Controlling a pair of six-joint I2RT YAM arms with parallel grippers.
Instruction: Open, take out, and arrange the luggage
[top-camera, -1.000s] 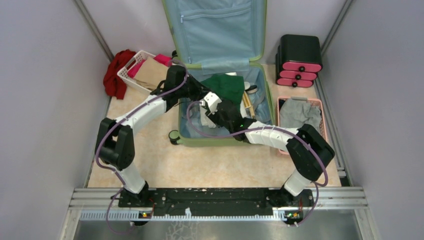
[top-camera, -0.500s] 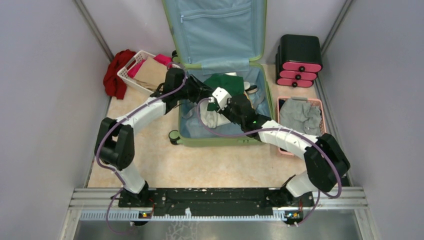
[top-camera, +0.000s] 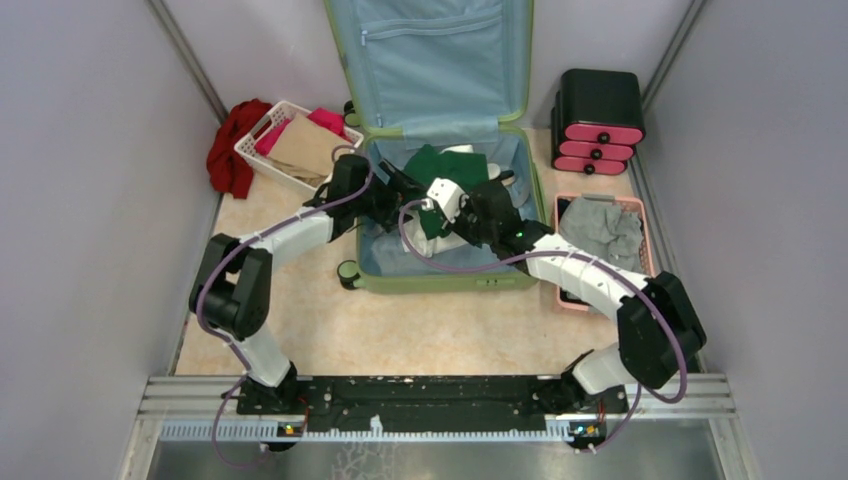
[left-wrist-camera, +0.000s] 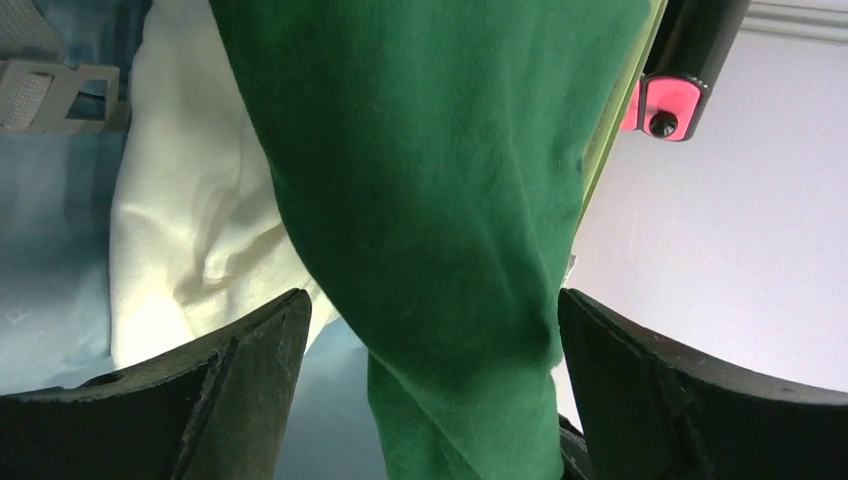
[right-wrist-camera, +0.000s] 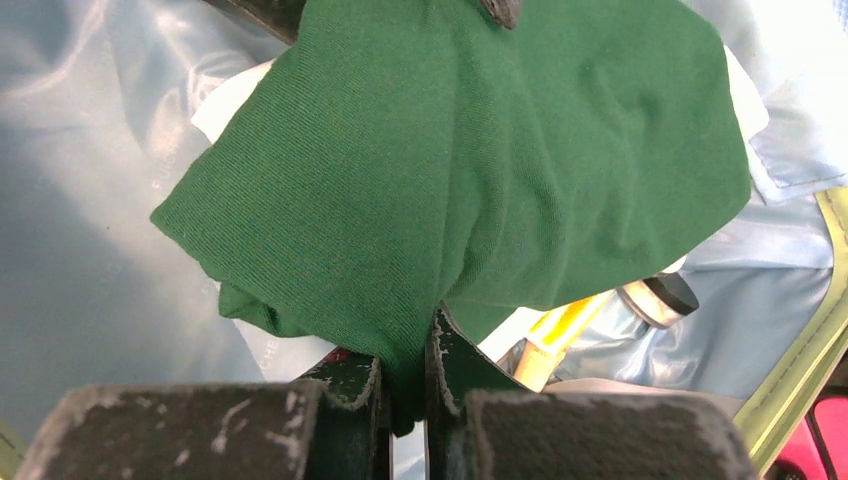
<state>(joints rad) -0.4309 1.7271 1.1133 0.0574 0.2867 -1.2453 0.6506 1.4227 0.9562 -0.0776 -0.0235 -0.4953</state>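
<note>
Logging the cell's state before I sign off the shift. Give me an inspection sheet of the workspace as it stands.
Surface: beige table, no damage seen.
Job's things: luggage open, lid upright; green cloth and cream cloth inside.
Clutter: white basket, red cloth beside it, drawer box, pink basket holding grey cloth.
Grippers: left gripper open, a finger on either side of the green cloth; right gripper shut on it.
Cables: purple cables along both arms; one loops over the luggage.
Surroundings: grey walls left and right.
</note>
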